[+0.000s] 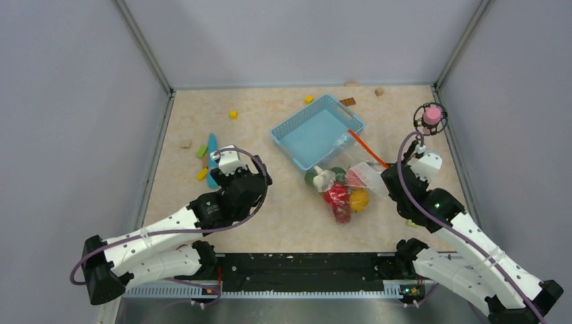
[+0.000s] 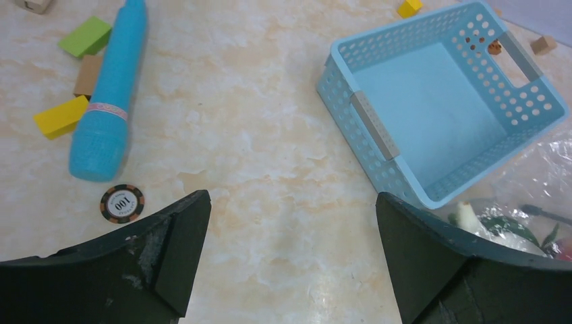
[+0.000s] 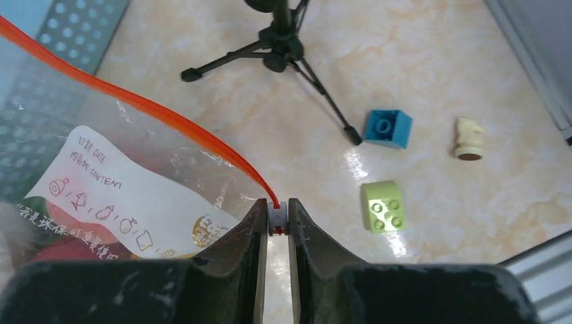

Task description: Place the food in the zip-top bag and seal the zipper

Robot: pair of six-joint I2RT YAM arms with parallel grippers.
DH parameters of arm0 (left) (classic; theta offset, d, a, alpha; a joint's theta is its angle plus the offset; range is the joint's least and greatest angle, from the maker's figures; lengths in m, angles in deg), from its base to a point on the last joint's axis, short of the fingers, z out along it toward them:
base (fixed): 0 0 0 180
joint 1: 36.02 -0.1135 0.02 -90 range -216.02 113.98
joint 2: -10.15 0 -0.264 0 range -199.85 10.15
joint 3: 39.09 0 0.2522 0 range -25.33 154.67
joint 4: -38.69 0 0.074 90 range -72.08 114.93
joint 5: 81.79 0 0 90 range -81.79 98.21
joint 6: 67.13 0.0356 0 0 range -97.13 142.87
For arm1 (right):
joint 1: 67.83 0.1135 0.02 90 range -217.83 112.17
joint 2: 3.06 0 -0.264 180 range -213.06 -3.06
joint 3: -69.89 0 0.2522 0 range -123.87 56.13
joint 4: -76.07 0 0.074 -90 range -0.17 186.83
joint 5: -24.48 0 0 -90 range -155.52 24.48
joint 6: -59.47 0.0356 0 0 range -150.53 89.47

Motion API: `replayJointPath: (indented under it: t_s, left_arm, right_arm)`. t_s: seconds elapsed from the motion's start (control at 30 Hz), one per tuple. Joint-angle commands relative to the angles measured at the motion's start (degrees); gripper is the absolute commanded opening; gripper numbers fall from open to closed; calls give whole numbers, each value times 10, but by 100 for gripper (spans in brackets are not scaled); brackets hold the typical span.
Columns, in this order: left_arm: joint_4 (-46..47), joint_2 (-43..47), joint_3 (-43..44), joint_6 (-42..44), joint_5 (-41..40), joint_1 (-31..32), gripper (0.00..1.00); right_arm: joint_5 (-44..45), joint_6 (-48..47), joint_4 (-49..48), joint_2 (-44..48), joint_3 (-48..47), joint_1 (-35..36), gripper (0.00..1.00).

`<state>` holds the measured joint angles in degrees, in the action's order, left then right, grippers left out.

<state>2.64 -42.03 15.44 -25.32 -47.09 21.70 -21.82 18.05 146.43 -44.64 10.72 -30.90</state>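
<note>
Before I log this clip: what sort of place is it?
Probably a robot-lab test cell, not a home: grey walls box in the table, a left arm and right arm are mounted at its edge, and toy blocks lie scattered.

Counted are one zip-top bag (image 1: 367,172), one zipper (image 3: 168,118), one basket (image 2: 344,101), one blue stick (image 2: 111,101), one poker chip (image 2: 122,203), one blue brick (image 3: 388,128), one green brick (image 3: 382,206) and one chess piece (image 3: 467,138).

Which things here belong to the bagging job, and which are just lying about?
Job: bag, zipper, toy food inside the bag, right pincer shut on the zipper's white end.
Lying about: basket, blue stick, poker chip, green brick, blue brick, small tripod.
</note>
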Motion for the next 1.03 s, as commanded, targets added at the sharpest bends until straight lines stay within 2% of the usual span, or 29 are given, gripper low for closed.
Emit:
replayJointPath:
  t_s: [0.0, 0.1, 0.13, 0.17, 0.23, 0.5, 1.0]
  left_arm:
    - [-28, 14, 23, -20, -40, -15, 98]
    - [-30, 31, 6, -24, -29, -31, 98]
    - [-32, 35, 3, -25, -21, -38, 98]
    - [-35, 39, 2, -26, -16, -42, 98]
    - [-44, 45, 1, -28, -15, -46, 98]
    - [-92, 48, 9, -49, -33, -46, 98]
    - [-114, 76, 4, -53, -40, -47, 98]
  right_arm:
    - [64, 55, 57, 1, -13, -8, 27]
    - [66, 58, 55, 7, -19, -8, 76]
    - [68, 56, 50, 12, -21, -8, 89]
    - [72, 54, 43, 18, -22, -8, 94]
    - [72, 42, 20, 34, -22, -8, 99]
    - [1, -65, -114, 79, 7, -8, 99]
    - [-26, -95, -148, 85, 22, -8, 99]
